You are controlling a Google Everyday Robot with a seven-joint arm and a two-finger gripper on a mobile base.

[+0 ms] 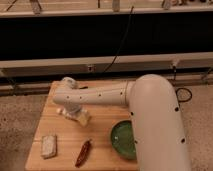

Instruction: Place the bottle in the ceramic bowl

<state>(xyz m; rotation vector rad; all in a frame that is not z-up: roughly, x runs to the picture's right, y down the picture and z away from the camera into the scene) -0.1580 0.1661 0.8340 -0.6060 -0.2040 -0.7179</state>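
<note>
Smooth white arm [150, 115] reaching from lower right toward frame centre-left, over a pale wooden tabletop [102, 145]. Tool [71, 111] low at the arm's end, mostly hidden; grip cannot be told. Cream plastic bottle [83, 118] just beside it, tilted. Glossy round green bowl [122, 139] lower right, partly behind the arm. Pale rectangular block [49, 146] lower left; slim red pepper [83, 152] near it.
</note>
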